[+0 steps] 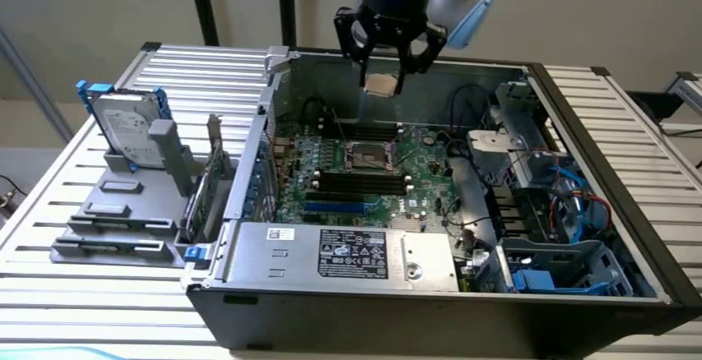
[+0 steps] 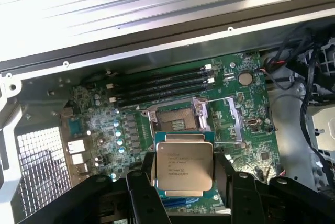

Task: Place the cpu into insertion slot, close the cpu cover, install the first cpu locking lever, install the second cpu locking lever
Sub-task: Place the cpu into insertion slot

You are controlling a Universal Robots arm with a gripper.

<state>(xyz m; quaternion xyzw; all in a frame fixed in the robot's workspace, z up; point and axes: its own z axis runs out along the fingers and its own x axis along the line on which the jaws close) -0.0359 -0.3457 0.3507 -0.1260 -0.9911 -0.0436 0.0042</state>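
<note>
The hand (image 1: 386,74) is grasping the cpu (image 1: 381,85) flat between its fingers, high over the open case (image 1: 439,311), and the uncovered insertion slot (image 1: 370,156) lies well below it, at about 6 o'clock in the exterior view.

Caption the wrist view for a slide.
The gripper holds the cpu over the green motherboard, with the insertion slot uncovered and empty.
</note>
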